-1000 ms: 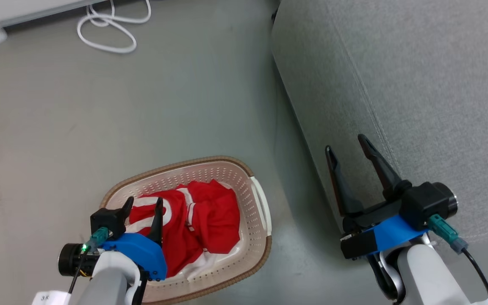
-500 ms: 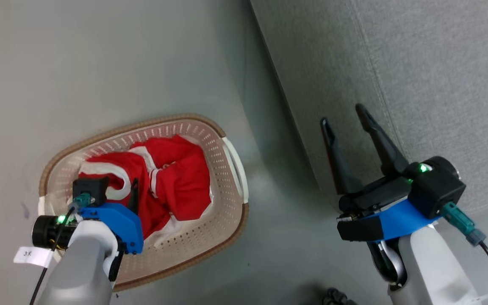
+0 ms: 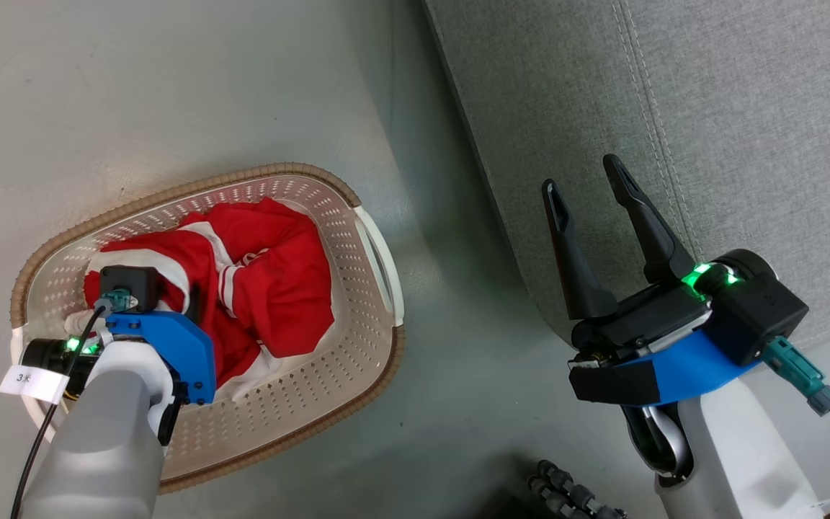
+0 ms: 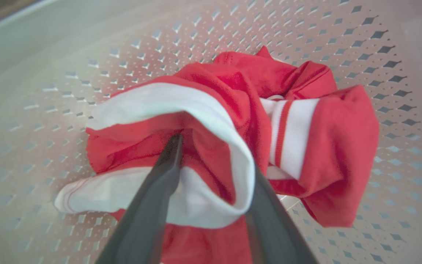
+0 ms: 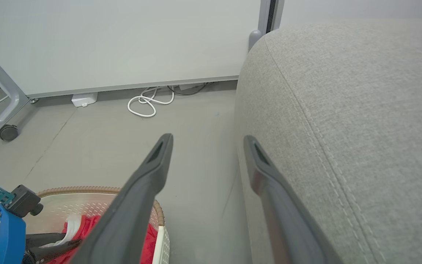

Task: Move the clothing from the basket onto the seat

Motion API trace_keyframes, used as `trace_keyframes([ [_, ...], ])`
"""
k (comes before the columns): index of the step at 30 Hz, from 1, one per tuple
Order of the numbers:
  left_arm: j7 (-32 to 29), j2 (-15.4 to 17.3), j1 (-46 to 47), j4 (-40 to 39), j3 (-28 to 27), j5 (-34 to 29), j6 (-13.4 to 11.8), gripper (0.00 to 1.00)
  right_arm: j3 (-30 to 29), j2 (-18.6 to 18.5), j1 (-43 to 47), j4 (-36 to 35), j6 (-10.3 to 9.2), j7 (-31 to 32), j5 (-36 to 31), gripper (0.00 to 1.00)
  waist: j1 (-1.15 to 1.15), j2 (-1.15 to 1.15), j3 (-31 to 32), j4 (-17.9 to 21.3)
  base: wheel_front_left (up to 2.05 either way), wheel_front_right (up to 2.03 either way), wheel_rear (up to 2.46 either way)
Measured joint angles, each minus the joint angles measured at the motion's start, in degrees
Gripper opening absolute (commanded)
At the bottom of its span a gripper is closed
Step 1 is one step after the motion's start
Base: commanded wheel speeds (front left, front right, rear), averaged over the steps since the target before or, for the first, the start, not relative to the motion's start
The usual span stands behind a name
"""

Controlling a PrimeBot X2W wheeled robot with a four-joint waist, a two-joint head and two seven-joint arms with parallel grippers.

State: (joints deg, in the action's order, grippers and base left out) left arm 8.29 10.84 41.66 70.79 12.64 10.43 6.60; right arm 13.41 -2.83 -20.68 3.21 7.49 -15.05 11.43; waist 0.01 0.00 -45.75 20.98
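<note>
Inside basket (image 3: 346,360), left pincer (image 4: 214,154) pointing down, straddling clothing (image 4: 324,146) fold

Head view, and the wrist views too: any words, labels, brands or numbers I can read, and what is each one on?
"3米": on the white tag fixed to the black cable at the lower left of the head view.
No readable text shows on the clothing, the basket or the seat.
</note>
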Motion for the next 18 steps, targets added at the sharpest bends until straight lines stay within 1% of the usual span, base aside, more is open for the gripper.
trace_keyframes([
  [13, -0.7, -0.7, 0.7, 1.6, 0.7, 1.4, -0.2, 0.00, 0.0, 0.0, -0.3, 0.6, 0.00, 0.0, 0.3, 1.00, 0.00, 0.00, 1.3, -0.9, 0.00, 0.00, 0.00],
  [18, -0.3, -2.4, 0.9, 1.8, 0.8, 2.8, 0.1, 0.00, -0.5, 0.0, -0.4, 1.3, 0.00, 0.0, -0.3, 1.00, 0.00, 0.00, 3.2, -2.5, 0.00, 0.00, 0.00],
])
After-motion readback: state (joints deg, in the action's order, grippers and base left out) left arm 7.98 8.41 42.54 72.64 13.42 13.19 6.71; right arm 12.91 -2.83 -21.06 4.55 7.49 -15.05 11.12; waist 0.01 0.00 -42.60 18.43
